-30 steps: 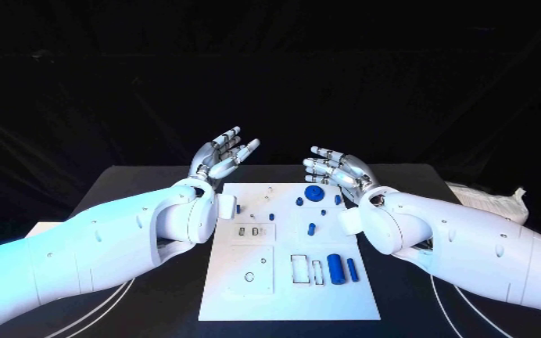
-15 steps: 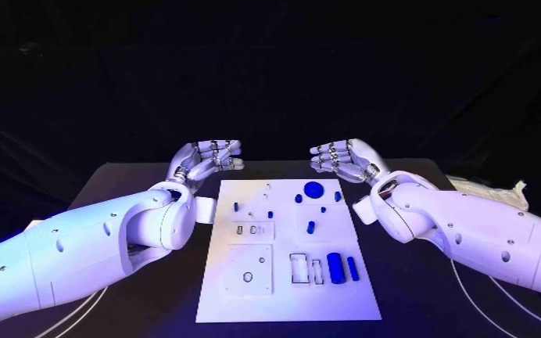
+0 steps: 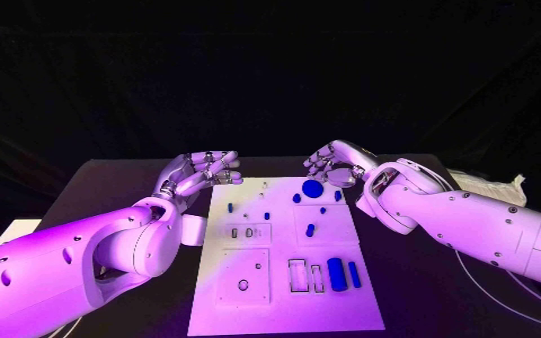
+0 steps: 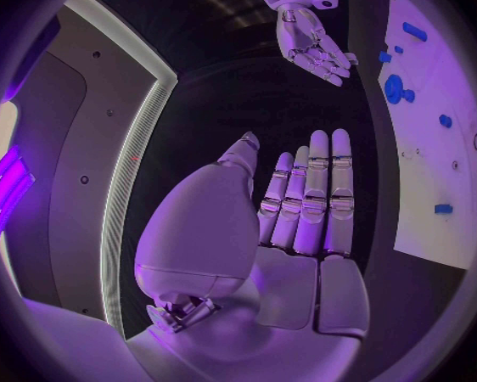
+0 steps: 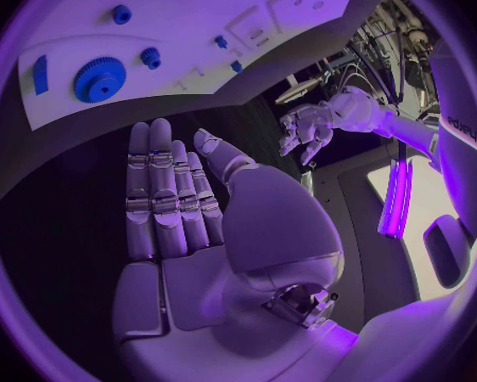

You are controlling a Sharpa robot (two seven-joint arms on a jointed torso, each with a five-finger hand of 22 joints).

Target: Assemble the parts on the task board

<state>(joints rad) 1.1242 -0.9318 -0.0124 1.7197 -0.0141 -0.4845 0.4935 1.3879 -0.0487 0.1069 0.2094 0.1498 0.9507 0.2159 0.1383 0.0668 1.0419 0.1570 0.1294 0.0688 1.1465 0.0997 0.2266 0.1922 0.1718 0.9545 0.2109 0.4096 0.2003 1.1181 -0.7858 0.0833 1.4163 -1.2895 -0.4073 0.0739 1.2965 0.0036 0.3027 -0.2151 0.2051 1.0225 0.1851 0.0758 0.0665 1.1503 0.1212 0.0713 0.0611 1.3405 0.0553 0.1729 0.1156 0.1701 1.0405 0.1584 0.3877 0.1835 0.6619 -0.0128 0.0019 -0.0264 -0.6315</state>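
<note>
The white task board (image 3: pixel 259 311) lies in the middle of the black table. On it are a blue gear (image 3: pixel 313 188), a thick blue cylinder (image 3: pixel 336 273), a thinner blue bar (image 3: pixel 354 274) and several small blue pieces. My left hand (image 3: pixel 203 170) hovers at the board's far left corner and holds nothing. Just beyond the gear, at the far edge, my right hand (image 3: pixel 333 164) hovers empty too. The left hand (image 4: pixel 302 204) and the right hand (image 5: pixel 175 195) both have straight fingers. The board (image 5: pixel 196 25) and gear (image 5: pixel 98 78) lie past the right fingertips.
Bare black table runs along both long sides of the board. Something pale and crumpled (image 3: pixel 496 185) lies at the table's right edge, behind my right arm. The board (image 4: pixel 429 195) sits beside my left hand, and the right hand (image 4: pixel 313 47) is beyond it.
Both hands still hover at the board's far edge, but their fingers have tipped down. The parts on the board have not moved.
</note>
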